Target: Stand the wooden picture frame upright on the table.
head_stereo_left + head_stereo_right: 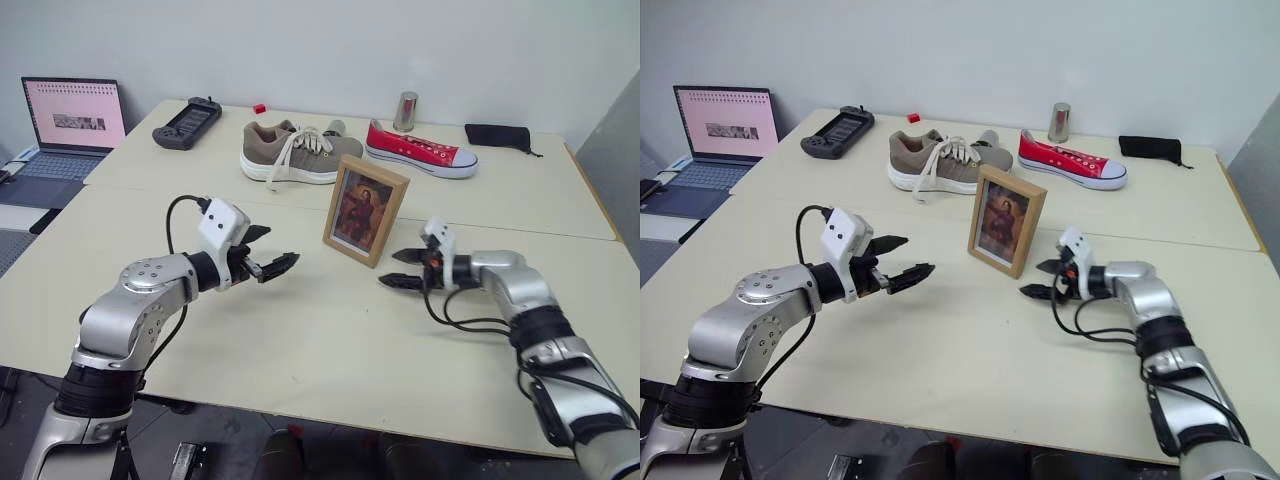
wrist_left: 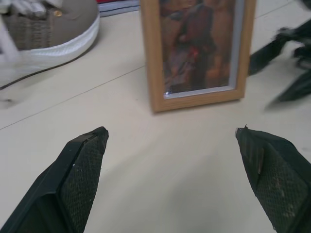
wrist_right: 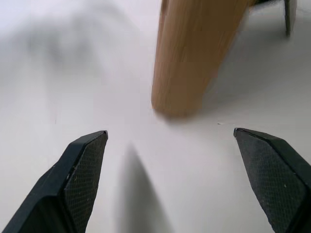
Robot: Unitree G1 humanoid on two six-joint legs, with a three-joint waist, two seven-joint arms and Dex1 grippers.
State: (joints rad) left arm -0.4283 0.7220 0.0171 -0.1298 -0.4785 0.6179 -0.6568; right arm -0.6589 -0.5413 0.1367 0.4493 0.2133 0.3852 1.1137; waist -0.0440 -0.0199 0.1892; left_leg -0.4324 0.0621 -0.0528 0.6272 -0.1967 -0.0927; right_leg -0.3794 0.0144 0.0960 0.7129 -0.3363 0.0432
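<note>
Standing upright on the table [image 1: 330,340], the frame [image 1: 366,210] sits between the spread, empty left gripper [image 1: 268,251] and right gripper [image 1: 405,269].

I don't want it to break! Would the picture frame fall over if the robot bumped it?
Probably. The wooden picture frame stands tall on a narrow bottom edge, so a nudge could tip it. It looks stiff, and its shiny front may be glass, so breakable.
</note>
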